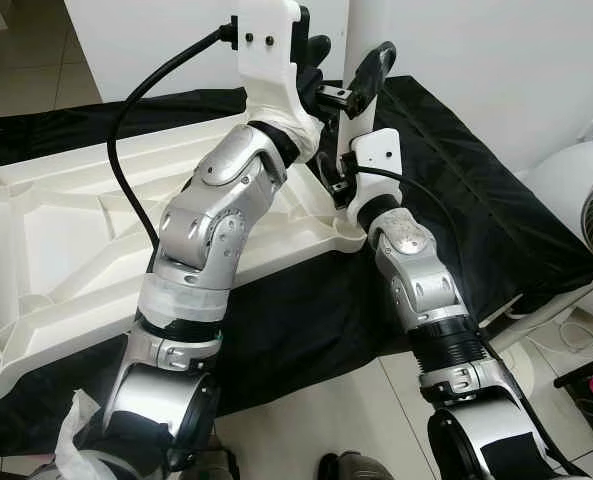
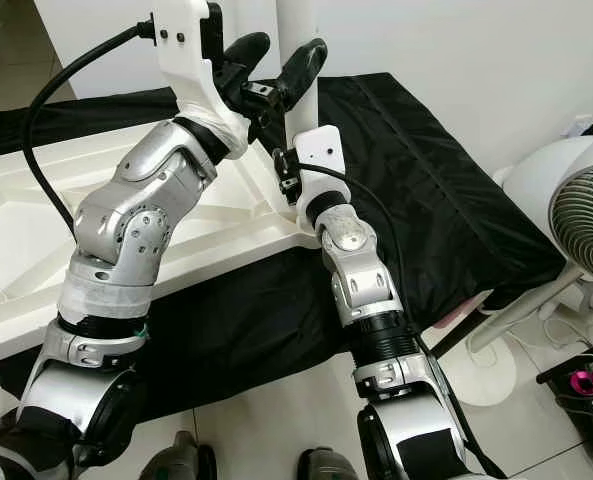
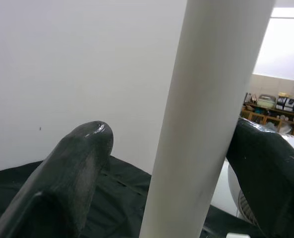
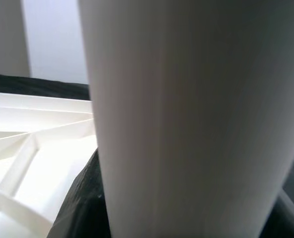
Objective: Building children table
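Fingers (image 3: 82, 163) of the left gripper (image 2: 273, 62) are straddling the white leg (image 3: 206, 119), spread, contact unclear. The right gripper (image 1: 338, 150) is pressing near the leg's base; finger spread cannot be told. The leg is standing upright at the tabletop's (image 1: 66, 240) 3 o'clock corner, on black cloth (image 1: 476, 200).

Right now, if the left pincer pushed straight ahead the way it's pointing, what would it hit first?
Probably the white table leg: it stands upright between the left pincer's two black fingers, so its palm would meet it almost at once. Beyond the leg is the white wall, though the depth is unclear.
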Robot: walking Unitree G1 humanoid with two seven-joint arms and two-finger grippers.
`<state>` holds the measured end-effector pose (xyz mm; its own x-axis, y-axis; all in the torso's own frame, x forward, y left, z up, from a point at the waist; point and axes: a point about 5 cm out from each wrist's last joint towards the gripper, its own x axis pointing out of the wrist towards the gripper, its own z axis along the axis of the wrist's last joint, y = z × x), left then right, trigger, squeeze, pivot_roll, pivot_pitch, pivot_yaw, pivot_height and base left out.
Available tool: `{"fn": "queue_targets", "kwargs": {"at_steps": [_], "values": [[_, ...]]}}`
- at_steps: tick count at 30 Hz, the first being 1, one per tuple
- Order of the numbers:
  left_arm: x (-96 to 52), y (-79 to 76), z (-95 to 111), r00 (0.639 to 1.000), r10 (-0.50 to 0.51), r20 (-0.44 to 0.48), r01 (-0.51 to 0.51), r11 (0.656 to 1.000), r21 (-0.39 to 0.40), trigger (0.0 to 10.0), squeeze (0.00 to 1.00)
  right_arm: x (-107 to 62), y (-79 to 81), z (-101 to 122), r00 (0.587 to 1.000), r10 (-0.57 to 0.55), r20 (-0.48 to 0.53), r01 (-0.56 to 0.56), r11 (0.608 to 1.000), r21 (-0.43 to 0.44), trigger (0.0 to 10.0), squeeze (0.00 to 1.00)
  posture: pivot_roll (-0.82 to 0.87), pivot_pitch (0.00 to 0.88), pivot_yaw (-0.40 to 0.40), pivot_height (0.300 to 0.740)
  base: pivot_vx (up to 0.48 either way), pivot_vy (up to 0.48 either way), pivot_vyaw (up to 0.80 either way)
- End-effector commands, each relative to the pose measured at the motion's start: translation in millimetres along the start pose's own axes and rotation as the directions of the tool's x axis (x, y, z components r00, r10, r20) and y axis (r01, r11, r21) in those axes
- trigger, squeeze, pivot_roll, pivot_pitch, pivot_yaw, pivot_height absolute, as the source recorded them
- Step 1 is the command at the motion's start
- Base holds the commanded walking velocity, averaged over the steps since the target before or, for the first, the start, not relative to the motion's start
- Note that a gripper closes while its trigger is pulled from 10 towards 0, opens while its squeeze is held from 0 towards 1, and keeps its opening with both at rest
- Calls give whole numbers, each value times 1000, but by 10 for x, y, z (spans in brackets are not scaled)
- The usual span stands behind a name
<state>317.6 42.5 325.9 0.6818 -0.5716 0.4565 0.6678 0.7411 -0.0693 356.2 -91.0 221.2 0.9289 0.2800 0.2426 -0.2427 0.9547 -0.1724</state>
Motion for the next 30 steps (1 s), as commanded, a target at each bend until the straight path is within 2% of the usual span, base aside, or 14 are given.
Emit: {"fn": "queue_targets", "kwargs": {"at_steps": [1, 4, 8, 10, 13, 15, 16, 19, 24, 26, 27, 28, 29, 30], "values": [[-72, 154, -26, 998, 63, -17, -63, 998, 9, 10000, 0, -38, -291, -23, 990, -143, -2, 143, 989, 34, 10000, 0, -80, 61, 2, 740, 0, 0, 0], [-82, 159, -42, 998, 64, -24, -64, 998, 11, 10000, 0, -49, -314, -32, 988, -155, -3, 155, 988, 26, 10000, 0, -80, 61, 2, 740, 0, 0, 0], [-149, 204, -96, 996, 70, -52, -71, 997, -13, 10000, 0, -118, -457, -100, 969, -244, -29, 246, 968, 59, 10000, 0, -83, 64, 6, 740, 0, 0, 0], [-193, 250, -133, 994, 83, -69, -83, 997, 9, 10000, 0, -156, -529, -129, 957, -289, -41, 291, 953, 80, 10000, 0, -82, 63, 6, 740, 0, 0, 0], [-204, 258, -142, 994, 82, -70, -81, 997, 7, 10000, 0, -164, -544, -138, 953, -299, -44, 302, 950, 84, 10000, 0, -82, 63, 6, 740, 0, 0, 0], [-231, 279, -197, 990, 88, -106, -84, 996, 42, 10000, 0, -185, -567, -150, 951, -306, -48, 310, 946, 99, 10000, 0, -76, 59, 8, 740, 0, 0, 0], [-275, 313, -287, 982, 100, -160, -86, 992, 93, 10000, 0, -213, -602, -168, 947, -317, -53, 321, 940, 113, 10000, 0, -76, 59, 8, 740, 0, 0, 0], [-334, 335, -451, 963, 108, -248, -71, 985, 155, 10000, 0, -225, -635, -162, 945, -324, -47, 327, 938, 113, 10000, 0, -78, 55, 19, 740, 0, 0, 0], [-371, 349, -596, 942, 125, -311, -69, 980, 185, 10000, 0, -221, -645, -120, 945, -327, -28, 328, 937, 121, 10000, 0, -83, 54, 30, 740, 0, 0, 0], [-417, 360, -773, 913, 140, -384, -67, 978, 199, 10000, 0, -216, -659, -75, 944, -331, -6, 329, 936, 123, 10000, 0, -87, 52, 38, 740, 0, 0, 0], [-417, 360, -773, 913, 140, -384, -67, 978, 199, 10000, 0, -216, -659, -75, 944, -331, -6, 329, 936, 123, 10000, 0, -87, 52, 38, 740, 0, 0, 0], [-471, 368, -949, 877, 153, -455, -67, 978, 199, 10000, 0, -226, -684, -58, 940, -342, 3, 340, 933, 117, 10000, 0, -92, 51, 45, 740, 0, 0, 0], [-496, 369, -1020, 861, 158, -484, -68, 978, 198, 10000, 0, -233, -698, -56, 937, -349, 5, 346, 931, 114, 10000, 0, -92, 51, 45, 740, 0, 0, 0], [-496, 369, -1020, 861, 158, -484, -68, 978, 198, 10000, 0, -233, -698, -56, 937, -349, 5, 346, 931, 114, 10000, 0, -92, 51, 45, 740, 0, 0, 0]]}}
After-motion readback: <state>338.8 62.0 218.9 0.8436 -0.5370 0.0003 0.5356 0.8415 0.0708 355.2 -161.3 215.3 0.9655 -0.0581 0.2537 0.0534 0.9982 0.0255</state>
